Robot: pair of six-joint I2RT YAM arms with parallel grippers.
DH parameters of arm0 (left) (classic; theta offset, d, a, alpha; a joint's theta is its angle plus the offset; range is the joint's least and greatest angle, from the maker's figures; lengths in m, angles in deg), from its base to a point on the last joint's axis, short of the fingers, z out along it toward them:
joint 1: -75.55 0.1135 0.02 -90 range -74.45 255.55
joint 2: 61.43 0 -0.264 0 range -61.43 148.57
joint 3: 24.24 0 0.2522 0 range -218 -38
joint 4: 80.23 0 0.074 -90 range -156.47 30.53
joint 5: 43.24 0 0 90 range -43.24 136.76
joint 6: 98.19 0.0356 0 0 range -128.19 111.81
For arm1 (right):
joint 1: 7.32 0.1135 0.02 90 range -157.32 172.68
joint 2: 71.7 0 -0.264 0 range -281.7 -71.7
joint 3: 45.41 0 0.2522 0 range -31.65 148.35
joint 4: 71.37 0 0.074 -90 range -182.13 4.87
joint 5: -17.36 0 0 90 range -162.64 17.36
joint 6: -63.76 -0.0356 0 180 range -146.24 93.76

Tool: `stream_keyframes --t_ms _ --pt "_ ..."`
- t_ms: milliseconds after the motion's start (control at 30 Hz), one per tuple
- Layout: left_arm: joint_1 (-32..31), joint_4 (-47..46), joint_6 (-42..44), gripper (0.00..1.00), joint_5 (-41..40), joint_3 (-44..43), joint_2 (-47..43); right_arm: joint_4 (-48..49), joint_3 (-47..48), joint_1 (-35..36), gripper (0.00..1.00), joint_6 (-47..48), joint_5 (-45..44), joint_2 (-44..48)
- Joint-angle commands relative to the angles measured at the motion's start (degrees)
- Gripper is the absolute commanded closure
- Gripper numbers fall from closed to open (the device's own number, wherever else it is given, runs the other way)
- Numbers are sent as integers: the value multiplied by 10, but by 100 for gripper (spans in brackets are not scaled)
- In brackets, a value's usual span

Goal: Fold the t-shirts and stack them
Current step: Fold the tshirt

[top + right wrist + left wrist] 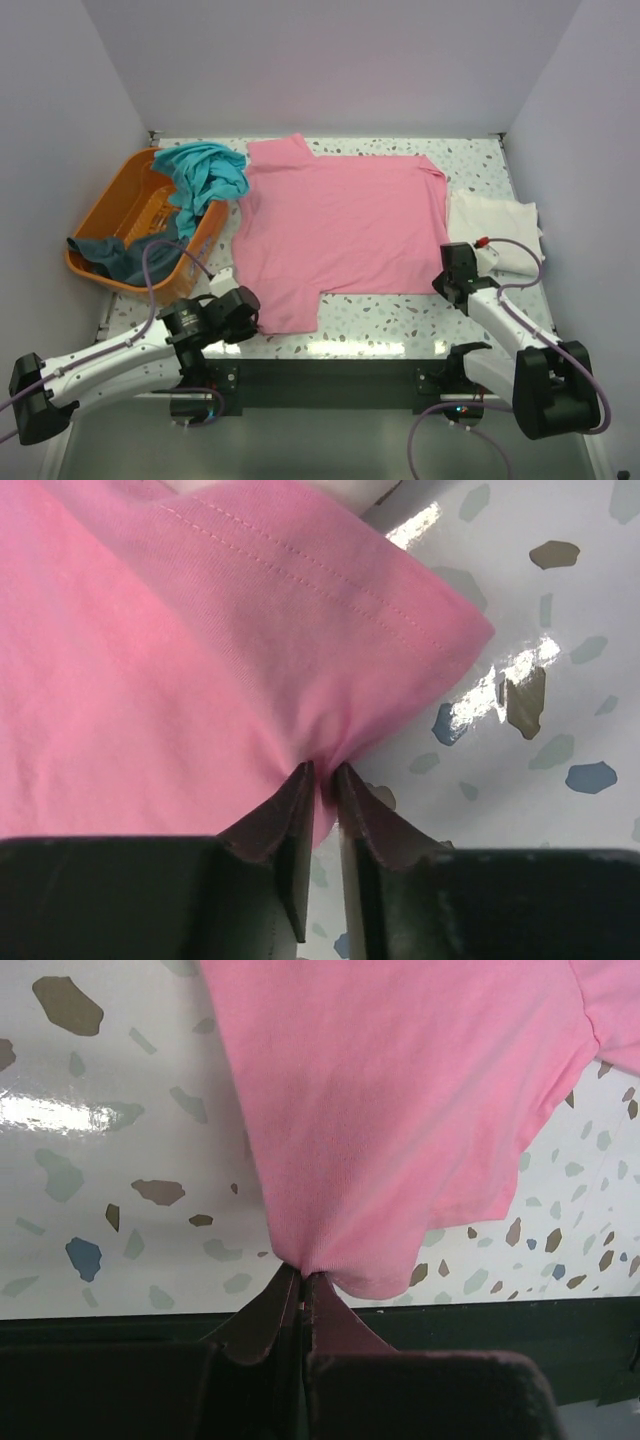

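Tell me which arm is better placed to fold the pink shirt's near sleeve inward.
Left. The left end effector pinches that sleeve of the pink t-shirt; the right end effector grips its hem corner at the other end.

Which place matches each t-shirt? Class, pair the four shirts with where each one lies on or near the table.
Things:
1. pink t-shirt
2. teal t-shirt
3. cream-white t-shirt
4. slate-blue t-shirt

Places:
A. at the right side of the table
B. low inside the orange basket
C. spread across the table's middle
D. draped over the basket's rim

Pairs: 1-C, 2-D, 3-A, 4-B
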Motion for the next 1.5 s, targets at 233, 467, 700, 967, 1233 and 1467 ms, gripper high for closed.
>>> stream_keyframes --t_ms 233,467,700,967,1233,1467 --pt "-3 81 -47 100 -5 -51 -20 -117 -5 -2 100 6 33 96" --pt "-3 149 -53 100 10 -81 -16 -250 -7 3 100 -12 104 194" --pt "-3 135 -46 100 44 -65 -41 -309 -16 3 100 -10 162 241" --pt "-2 37 -5 100 3 -113 11 -284 32 3 100 33 150 200" --pt "48 -13 60 100 -87 -204 102 -249 104 4 100 79 169 96" --pt "160 -131 178 100 -32 -242 183 -246 206 4 100 118 145 15"
